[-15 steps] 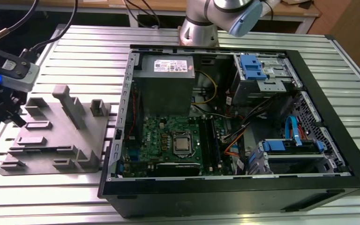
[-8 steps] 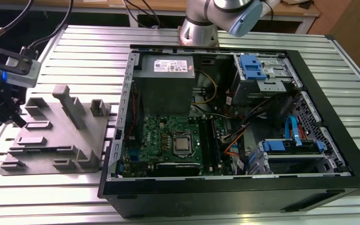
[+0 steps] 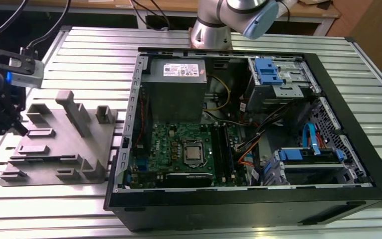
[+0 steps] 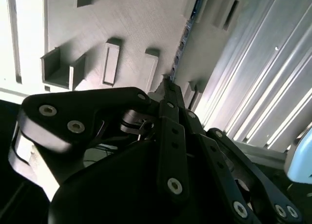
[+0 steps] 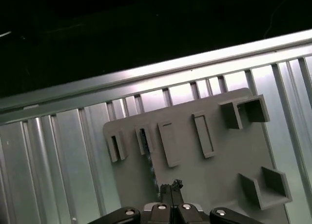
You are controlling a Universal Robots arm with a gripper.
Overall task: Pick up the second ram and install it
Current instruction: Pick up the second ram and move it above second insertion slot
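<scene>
My gripper (image 3: pixel 15 128) hangs over the end of the grey holder tray (image 3: pixel 58 149) that lies at the exterior view's left. Both wrist views show the black fingertips (image 5: pixel 171 186) pressed together on the second ram (image 5: pixel 150 168), a thin dark stick seen edge-on. In the second wrist view the ram (image 4: pixel 185 33) runs out from the gripper (image 4: pixel 168 82) across the tray (image 4: pixel 131 19). Its far end lines up with a narrow slot (image 5: pixel 143 138) of the tray (image 5: pixel 195 175). Whether that end sits in the slot or hovers above it, I cannot tell.
An open black computer case (image 3: pixel 126 164) lies on the slatted metal table (image 3: pixel 78 45), at the exterior view's right of the tray. Inside are the green motherboard (image 3: pixel 171 149), a grey power supply (image 3: pixel 174 69) and blue drive brackets (image 3: pixel 270 72). The arm's base (image 3: pixel 211 30) stands behind the case.
</scene>
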